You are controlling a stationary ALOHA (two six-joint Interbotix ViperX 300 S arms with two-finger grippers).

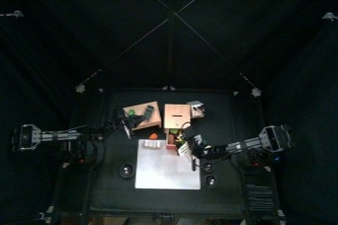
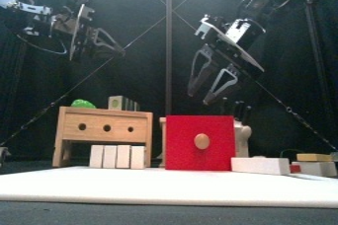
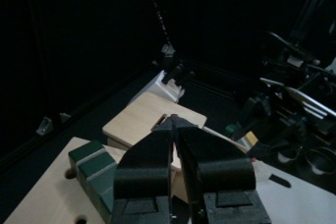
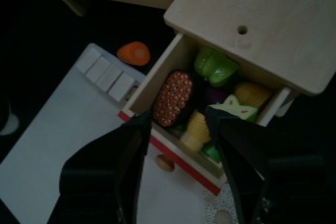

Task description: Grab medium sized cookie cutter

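Observation:
My right gripper (image 4: 178,135) is open and hangs over a pulled-out drawer (image 4: 168,155) with a red front and a wooden knob. The drawer holds several small colourful pieces: a brown one (image 4: 174,95), a green one (image 4: 217,68), yellow ones (image 4: 250,95) and a pale star-like one (image 4: 234,110). I cannot tell which is the medium cookie cutter. In the front view the right gripper (image 2: 211,99) is above the red drawer front (image 2: 201,142), apart from it. My left gripper (image 3: 175,122) is shut and empty, raised at the left (image 2: 93,43).
A wooden box (image 2: 103,128) with a green piece (image 2: 83,103) on top stands left of the red drawer. Several white blocks (image 2: 119,156) lie in front of it on a white mat (image 1: 172,168). An orange piece (image 4: 134,53) lies beside the blocks (image 4: 105,71).

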